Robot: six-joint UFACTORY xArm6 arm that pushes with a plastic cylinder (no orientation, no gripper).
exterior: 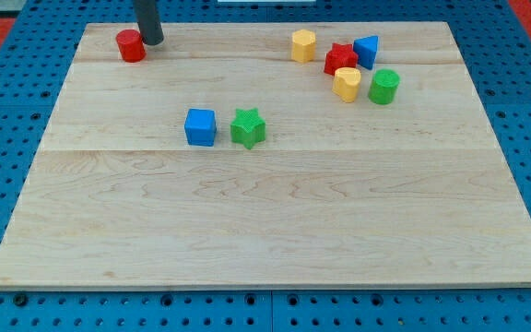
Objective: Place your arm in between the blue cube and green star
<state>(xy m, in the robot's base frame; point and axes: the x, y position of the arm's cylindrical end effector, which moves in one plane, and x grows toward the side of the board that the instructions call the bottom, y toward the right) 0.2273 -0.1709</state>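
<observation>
The blue cube [200, 127] sits left of the board's middle. The green star [247, 128] lies just to its right, with a narrow gap between them. My tip [152, 42] is at the view's top left, far up and left of both blocks. It stands right beside a red cylinder [131, 45], on that block's right side, touching or nearly so.
A cluster lies at the view's top right: a yellow block [303, 45], a red star [339, 59], a blue triangular block [367, 50], a second yellow block [346, 83] and a green cylinder [383, 87]. The wooden board [275, 231] rests on a blue pegboard.
</observation>
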